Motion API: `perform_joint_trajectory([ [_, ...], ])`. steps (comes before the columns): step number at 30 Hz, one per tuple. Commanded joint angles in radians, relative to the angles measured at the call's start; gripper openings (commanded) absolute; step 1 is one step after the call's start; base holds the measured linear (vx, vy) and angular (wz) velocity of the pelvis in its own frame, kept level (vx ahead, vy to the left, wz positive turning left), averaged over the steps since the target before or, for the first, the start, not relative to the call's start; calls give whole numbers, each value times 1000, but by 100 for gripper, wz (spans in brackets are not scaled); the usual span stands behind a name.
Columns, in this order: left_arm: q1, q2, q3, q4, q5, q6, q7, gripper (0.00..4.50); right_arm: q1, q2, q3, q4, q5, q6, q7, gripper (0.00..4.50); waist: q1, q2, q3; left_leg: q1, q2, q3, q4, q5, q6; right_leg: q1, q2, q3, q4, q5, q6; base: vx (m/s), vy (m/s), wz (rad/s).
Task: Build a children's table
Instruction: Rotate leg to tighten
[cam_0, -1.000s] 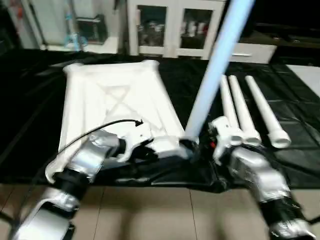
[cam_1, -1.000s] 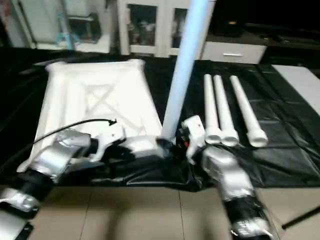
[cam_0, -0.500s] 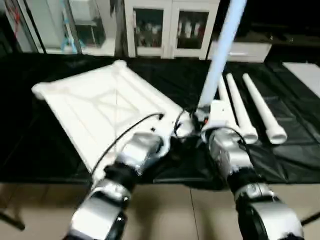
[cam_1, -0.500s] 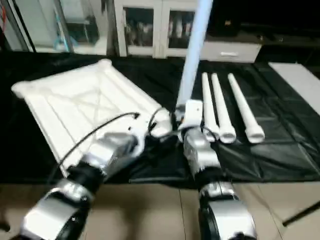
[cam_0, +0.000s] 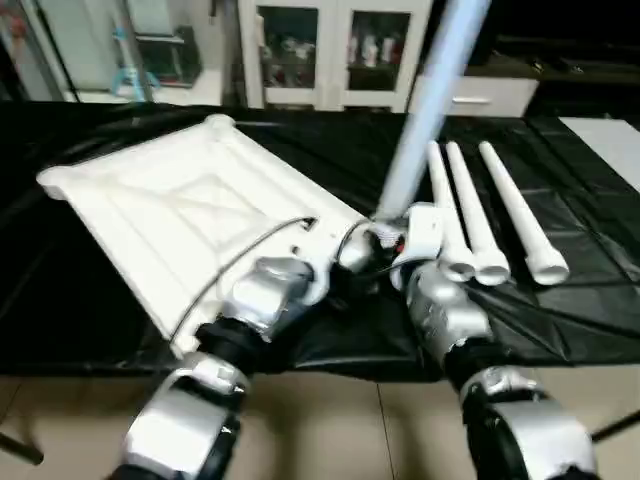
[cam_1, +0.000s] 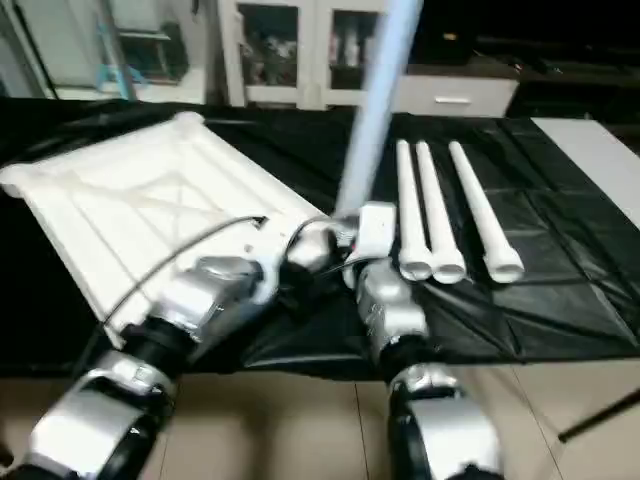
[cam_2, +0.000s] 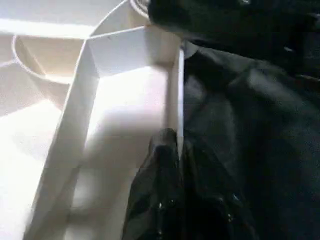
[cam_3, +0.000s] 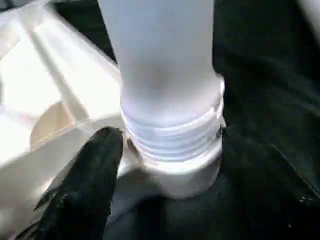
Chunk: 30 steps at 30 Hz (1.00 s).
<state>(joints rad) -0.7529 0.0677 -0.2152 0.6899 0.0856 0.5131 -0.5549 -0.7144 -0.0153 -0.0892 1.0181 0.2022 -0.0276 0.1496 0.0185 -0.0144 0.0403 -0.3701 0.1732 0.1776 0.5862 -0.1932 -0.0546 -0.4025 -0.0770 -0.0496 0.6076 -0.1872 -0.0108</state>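
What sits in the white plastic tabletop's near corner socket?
An upright white tapered tube leg stands in the tabletop's corner socket, threads partly exposed. How deep it reaches is hidden.

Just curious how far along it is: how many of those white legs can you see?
4. One leg stands upright in the tabletop corner socket nearest the grippers. Three loose legs lie side by side on the black cover, right of it.

My own forearms cover the near corner of the tabletop (cam_0: 190, 215), so from my head I cannot see where the upright leg (cam_0: 425, 95) meets its socket. That leg's top runs off at twelve o'clock. In my right wrist view both dark fingers show, one on each side of the leg's threaded base.
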Motion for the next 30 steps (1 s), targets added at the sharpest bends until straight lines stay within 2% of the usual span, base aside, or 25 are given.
perform_joint_trajectory([
  [1,10,39,-31,-9,25,-56,-48,0,21,-14,16,-29,-7,-1,35,376,8,-1,-59,4,50,-18,-71,-199,59,45,-70,40,-80,-166,-209,0,0,0],
  [2,14,64,-50,-10,31,-78,-83,0,38,-31,28,-65,-12,-15,64,376,11,1,-56,4,50,-15,-70,-183,74,44,-70,40,-80,-140,-226,0,0,0],
  [3,17,76,-58,-12,34,-92,-102,0,48,-39,32,-84,-12,-20,79,397,17,1,-57,3,53,-15,-69,-166,80,47,-71,38,-76,-124,-232,0,0,0],
  [5,27,114,-78,-18,37,-141,-167,0,83,-67,35,-152,1,-23,133,413,21,4,-58,6,55,-14,-68,-145,85,47,-71,39,-70,-89,-246,0,0,0],
  [8,45,187,-103,-34,37,-213,-291,0,163,-124,29,-306,27,-5,253,418,25,7,-58,7,57,-13,-68,-128,98,51,-68,38,-65,-24,-253,0,0,0],
  [9,52,204,-108,-42,34,-257,-322,0,184,-140,33,-347,34,2,282,418,23,8,-62,8,58,-14,-67,-113,101,53,-67,38,-57,18,-263,0,0,0],
  [11,65,236,-113,-58,23,-306,-374,0,234,-176,41,-440,54,31,339,418,25,9,-62,10,59,-14,-65,-88,116,54,-67,38,-55,69,-275,0,0,0],
  [12,65,236,-113,-58,23,-306,-374,0,234,-176,41,-440,54,31,339,418,27,10,-62,11,60,-13,-64,-82,121,53,-68,38,-53,81,-282,0,0,0],
  [13,75,256,-107,-66,3,-354,-413,0,276,-210,49,-508,66,58,377,418,26,11,-62,11,60,-12,-64,-83,120,52,-69,38,-53,80,-285,0,0,0],
  [14,77,261,-102,-68,-8,-362,-429,0,294,-225,54,-534,70,69,394,418,30,11,-60,12,59,-11,-64,-90,121,55,-67,38,-56,73,-282,0,0,0],
  [16,81,275,-86,-76,-42,-365,-481,45,345,-269,65,-597,77,95,441,421,34,9,-59,11,59,-10,-63,-88,119,55,-70,40,-54,63,-279,0,0,0],
  [18,79,273,-77,-82,-60,-372,-506,45,367,-285,57,-623,77,111,458,421,34,9,-56,11,59,-8,-65,-113,109,51,-71,40,-59,16,-279,0,0,0],
  [20,77,268,-72,-83,-67,-376,-511,66,372,-288,51,-631,78,118,462,421,36,10,-57,11,60,-8,-65,-135,93,51,-73,41,-62,-22,-278,0,0,0],
  [21,66,252,-65,-70,-70,-422,-503,77,379,-294,43,-648,77,135,466,421,36,10,-57,12,60,-9,-65,-131,89,51,-71,40,-62,-19,-280,0,0,0],
  [22,66,250,-64,-69,-71,-426,-503,87,379,-294,42,-650,77,136,466,421,40,10,-59,13,61,-8,-63,-121,88,51,-71,41,-58,4,-284,0,0,0],
  [27,37,228,-79,-26,-63,-452,-517,87,393,-310,60,-712,97,189,473,421,43,11,-61,12,58,-9,-58,-72,110,55,-71,40,-51,68,-281,0,0,0],
  [30,23,219,-81,3,-51,-464,-505,87,397,-311,68,-731,96,204,484,421,42,10,-60,10,57,-9,-58,-89,106,55,-72,40,-54,42,-280,0,0,0],
])
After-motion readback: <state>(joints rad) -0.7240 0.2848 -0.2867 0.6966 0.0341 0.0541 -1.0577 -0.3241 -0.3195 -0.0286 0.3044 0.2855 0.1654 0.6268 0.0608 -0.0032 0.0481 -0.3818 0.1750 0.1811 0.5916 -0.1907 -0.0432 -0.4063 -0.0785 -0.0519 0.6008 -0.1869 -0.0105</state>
